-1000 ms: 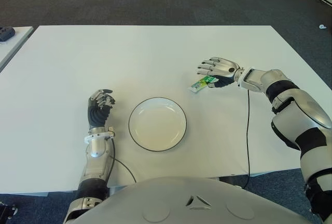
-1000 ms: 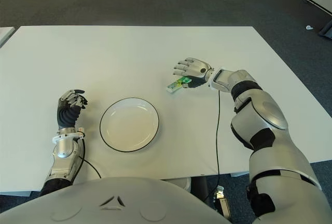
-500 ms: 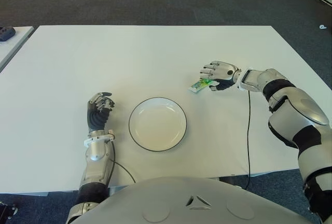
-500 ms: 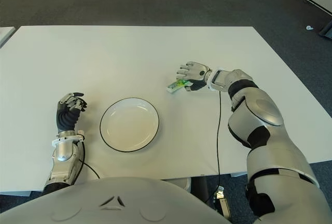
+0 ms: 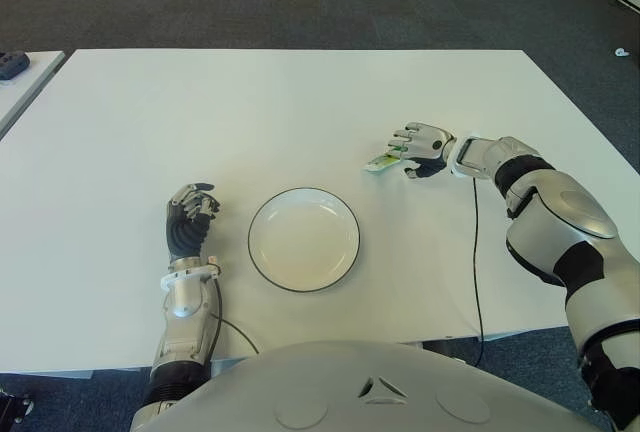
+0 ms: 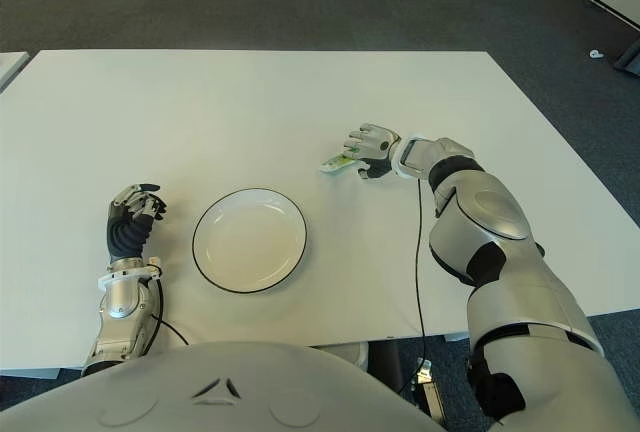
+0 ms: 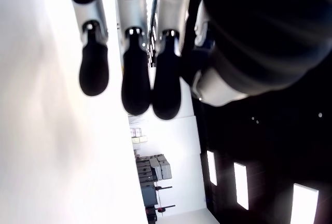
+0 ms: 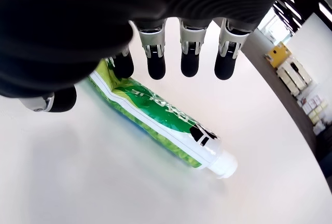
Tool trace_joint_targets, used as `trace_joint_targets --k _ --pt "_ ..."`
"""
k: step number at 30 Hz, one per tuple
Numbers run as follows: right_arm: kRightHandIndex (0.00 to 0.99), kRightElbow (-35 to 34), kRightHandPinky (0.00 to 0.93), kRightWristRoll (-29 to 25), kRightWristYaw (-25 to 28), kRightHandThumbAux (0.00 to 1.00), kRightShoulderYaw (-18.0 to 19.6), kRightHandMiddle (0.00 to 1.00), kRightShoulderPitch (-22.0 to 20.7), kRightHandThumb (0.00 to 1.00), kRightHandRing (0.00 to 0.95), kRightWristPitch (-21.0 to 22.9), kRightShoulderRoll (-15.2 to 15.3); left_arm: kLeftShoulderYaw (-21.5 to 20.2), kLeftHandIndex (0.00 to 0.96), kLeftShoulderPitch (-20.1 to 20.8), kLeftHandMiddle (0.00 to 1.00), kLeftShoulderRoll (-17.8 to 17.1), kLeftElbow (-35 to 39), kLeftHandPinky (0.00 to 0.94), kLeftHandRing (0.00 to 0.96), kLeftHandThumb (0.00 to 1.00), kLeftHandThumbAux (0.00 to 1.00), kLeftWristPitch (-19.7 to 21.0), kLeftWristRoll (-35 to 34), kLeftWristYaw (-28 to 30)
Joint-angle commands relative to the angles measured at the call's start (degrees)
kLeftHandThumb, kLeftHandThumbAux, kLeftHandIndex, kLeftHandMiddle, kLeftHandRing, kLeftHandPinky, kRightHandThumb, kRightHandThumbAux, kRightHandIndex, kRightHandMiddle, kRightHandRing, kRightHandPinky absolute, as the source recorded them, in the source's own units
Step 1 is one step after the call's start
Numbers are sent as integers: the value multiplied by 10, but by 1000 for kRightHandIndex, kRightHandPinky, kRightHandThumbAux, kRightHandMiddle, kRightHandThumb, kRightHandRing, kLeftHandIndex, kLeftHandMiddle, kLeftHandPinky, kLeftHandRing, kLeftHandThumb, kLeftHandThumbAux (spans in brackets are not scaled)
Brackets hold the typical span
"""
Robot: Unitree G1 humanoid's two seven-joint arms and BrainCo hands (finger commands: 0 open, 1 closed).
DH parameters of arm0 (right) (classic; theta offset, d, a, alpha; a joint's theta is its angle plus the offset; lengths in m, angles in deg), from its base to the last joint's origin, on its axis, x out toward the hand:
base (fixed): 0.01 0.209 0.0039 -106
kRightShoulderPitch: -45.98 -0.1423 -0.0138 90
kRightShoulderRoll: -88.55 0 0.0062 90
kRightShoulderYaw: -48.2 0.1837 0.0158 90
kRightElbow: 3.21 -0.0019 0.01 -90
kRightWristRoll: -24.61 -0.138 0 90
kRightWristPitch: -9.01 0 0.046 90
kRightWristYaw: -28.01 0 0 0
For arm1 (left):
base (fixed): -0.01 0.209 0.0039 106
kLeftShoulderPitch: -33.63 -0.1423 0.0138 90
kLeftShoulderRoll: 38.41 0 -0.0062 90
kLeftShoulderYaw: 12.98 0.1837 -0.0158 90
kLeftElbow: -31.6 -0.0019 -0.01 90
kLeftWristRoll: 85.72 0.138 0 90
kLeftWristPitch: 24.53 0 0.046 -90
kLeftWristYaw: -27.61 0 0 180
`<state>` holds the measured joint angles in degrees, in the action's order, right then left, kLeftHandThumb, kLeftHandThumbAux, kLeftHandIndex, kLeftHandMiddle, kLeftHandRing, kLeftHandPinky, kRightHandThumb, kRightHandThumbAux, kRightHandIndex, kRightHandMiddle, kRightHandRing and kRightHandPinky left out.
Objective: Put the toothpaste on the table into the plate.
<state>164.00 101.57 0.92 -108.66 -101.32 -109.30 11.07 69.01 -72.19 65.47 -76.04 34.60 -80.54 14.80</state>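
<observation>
Just right robot hand (image 5: 420, 144) over toothpaste (image 8: 161, 116)

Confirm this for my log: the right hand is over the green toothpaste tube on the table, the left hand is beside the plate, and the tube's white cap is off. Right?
Not quite. The right wrist view shows the white cap on the toothpaste tube. The rest stands: right hand over the tube on the table, left hand beside the plate.

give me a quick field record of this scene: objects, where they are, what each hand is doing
toothpaste: green tube, white cap, lying flat on the table, to the right of the plate
plate: white with dark rim, empty, near the table's front edge
right hand: over the tube's tail end, fingers spread above it, no closed grasp
left hand: left of the plate, fingers curled, holding nothing
task status: tube not yet in plate
</observation>
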Motion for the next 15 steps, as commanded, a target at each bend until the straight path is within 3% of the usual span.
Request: trace_joint_targets --k 1,15 --pt "0 7 0 10 12 158 -15 0 15 578 0 9 -17 1 433 -15 634 5 10 627 629 698 718 18 8 -4" --pt "0 24 0 -6 41 149 -17 0 35 563 0 50 -53 -1 433 -32 638 13 35 627 634 697 719 28 7 -6"
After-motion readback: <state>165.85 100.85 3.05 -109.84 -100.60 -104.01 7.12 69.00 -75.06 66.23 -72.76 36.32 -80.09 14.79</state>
